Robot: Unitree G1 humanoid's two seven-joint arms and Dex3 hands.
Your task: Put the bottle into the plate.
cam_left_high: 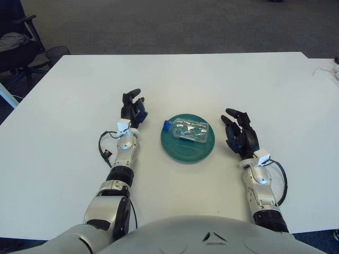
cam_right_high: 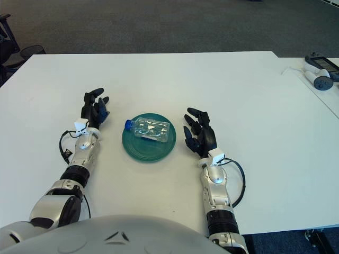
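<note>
A clear plastic bottle point(cam_left_high: 189, 130) with a blue cap lies on its side in the green plate point(cam_left_high: 186, 151) at the middle of the white table. Its cap points left, over the plate's left rim. My left hand point(cam_left_high: 132, 110) is just left of the plate, fingers spread, holding nothing. My right hand point(cam_left_high: 239, 134) is just right of the plate, fingers spread, holding nothing. Neither hand touches the bottle or the plate.
The white table point(cam_left_high: 175, 79) stretches far beyond the plate. Controllers point(cam_right_high: 320, 71) lie on a second table at the far right. An office chair point(cam_left_high: 16, 42) and a dark basket point(cam_left_high: 57, 53) stand off the table's far left corner.
</note>
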